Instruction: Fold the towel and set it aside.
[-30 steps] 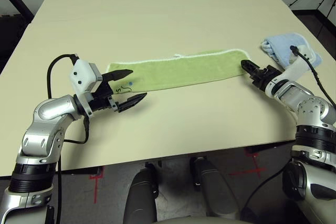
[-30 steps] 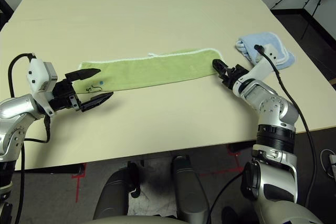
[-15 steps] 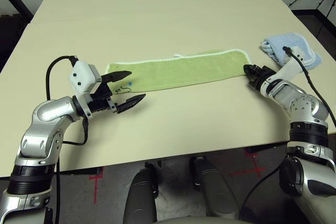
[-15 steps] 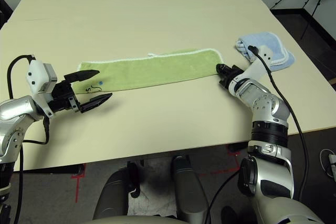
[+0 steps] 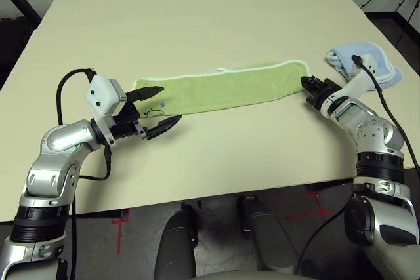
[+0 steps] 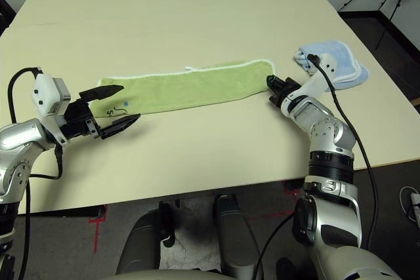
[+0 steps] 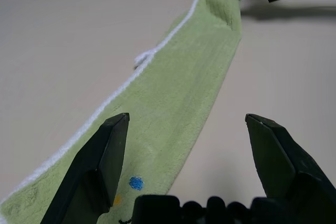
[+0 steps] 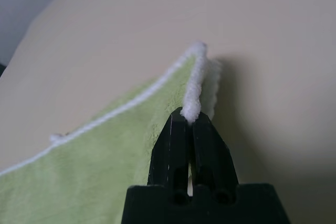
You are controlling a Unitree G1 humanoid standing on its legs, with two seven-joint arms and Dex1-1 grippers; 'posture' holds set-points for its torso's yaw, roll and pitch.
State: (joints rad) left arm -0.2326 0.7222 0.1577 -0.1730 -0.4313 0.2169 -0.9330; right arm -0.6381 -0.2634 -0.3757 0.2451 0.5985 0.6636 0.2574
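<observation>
So the towel (image 5: 223, 86) is lying flat in a long strip, already folded once lengthwise by the look of it, stretched between my two hands on the table (image 5: 197, 11). My right gripper (image 8: 190, 120) is pinched shut on the white stitched edge at its near end, right at my fingertips, and in the right wrist view that hem sits squeezed between the two black fingers with the corner lifted a touch off the surface. My left gripper (image 5: 157, 107) is spread as wide as it goes, holding nothing, with the far end of the strip lying under and between its fingers, the little scribbled mark (image 5: 155, 112) and a blue dot (image 7: 136, 183) just ahead of it.

Handling-wise: it's terry, so I reckon it's light, floppy and zero stiffness. It'll droop from wherever I grab it, and the free part will drag along the table instead of following neatly. Not slippery though, the pile should grip fine, and nothing fragile here. The stitched hem is the best bite since it's thicker than the rest, so corners and edges are where I'd take hold. Grabbing the middle would probably just bunch it.

There's a light blue folded cloth (image 5: 365, 61) just past my right wrist; leaving that alone.
</observation>
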